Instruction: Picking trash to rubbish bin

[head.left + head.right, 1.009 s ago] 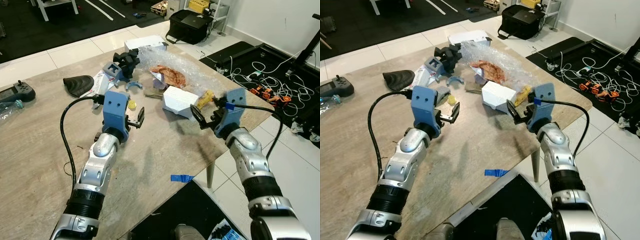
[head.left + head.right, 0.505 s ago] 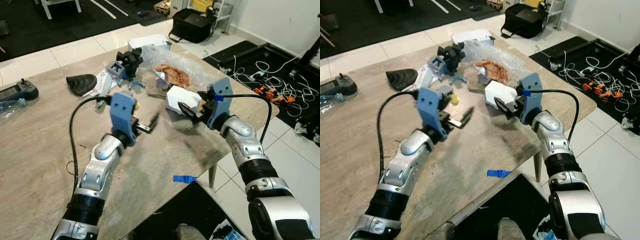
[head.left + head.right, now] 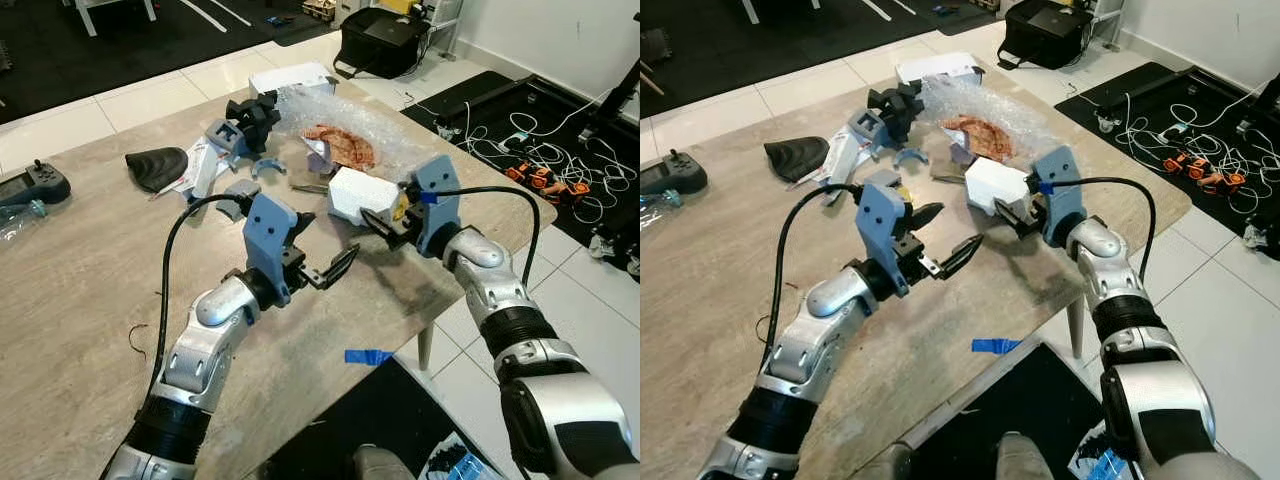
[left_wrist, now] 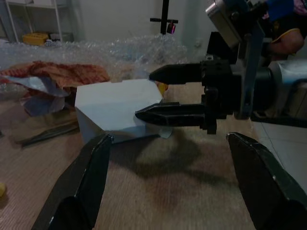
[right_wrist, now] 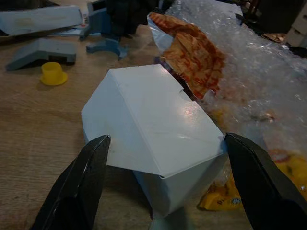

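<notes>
Right wrist view: the right gripper [image 5: 160, 191] spreads its fingers wide either side of the white box [image 5: 148, 127]. Beside the box lie an orange wrapper [image 5: 194, 60] and bubble wrap [image 5: 259, 62]. Near the box, the left gripper [image 3: 950, 245] hangs agape.

From the head we are looking forward and down on the table [image 3: 80, 300], both eyes sharing nearly one scene. Our left wrist camera is facing across the tabletop at the white box [image 4: 115, 108] from close by; our right wrist camera is looking down on the same box from nearer still.
</notes>
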`<state>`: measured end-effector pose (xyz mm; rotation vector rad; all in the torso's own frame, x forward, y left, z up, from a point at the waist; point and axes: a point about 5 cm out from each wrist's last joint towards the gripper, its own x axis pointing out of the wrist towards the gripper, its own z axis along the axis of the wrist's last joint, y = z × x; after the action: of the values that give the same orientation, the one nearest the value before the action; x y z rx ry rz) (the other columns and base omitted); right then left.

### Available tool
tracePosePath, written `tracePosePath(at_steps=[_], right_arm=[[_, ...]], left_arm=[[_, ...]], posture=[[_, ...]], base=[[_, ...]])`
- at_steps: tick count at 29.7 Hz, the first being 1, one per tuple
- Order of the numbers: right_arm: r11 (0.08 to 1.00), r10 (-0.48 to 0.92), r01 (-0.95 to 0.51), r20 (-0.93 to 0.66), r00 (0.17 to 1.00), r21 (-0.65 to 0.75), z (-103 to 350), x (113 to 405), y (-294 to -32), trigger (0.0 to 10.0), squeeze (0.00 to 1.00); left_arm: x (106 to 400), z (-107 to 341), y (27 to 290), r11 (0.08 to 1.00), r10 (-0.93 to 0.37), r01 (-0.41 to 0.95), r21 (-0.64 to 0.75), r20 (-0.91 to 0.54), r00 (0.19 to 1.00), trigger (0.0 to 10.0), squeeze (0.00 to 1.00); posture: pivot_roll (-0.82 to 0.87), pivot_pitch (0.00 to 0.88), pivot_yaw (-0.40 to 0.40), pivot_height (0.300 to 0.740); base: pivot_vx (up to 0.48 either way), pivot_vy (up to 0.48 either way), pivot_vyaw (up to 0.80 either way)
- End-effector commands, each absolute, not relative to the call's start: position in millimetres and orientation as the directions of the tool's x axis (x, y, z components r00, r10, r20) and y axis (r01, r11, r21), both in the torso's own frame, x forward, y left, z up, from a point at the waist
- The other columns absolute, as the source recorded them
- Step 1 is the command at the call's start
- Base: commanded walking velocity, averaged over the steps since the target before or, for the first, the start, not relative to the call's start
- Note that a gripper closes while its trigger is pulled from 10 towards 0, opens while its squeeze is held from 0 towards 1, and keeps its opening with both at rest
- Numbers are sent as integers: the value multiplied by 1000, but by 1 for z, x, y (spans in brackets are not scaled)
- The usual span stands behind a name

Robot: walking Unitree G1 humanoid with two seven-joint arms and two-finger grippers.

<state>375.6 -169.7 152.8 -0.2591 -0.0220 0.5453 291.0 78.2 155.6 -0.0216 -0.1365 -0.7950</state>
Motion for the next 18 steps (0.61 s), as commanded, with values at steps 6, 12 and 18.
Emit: tracePosePath(at_steps=[6,12,18], right_arm=[[786,547,-558,-119,828,-267,143,375,-164,10000,0],[790,549,-570,-154,821,-225,134,374,-163,3961,0],[797,547,-567,-151,824,-207,132,374,-163,0,0]], left_arm=[[289,152,82,701,-710,712,28,111,695,10000,0],[288,150,82,703,-709,711,28,102,697,10000,0],[287,150,81,703,-709,711,28,100,698,10000,0]], posture=[[-45,122,22,740],[-45,127,22,740],[-46,129,25,740]], base=[[0,0,0],[0,0,0],[0,0,0]])
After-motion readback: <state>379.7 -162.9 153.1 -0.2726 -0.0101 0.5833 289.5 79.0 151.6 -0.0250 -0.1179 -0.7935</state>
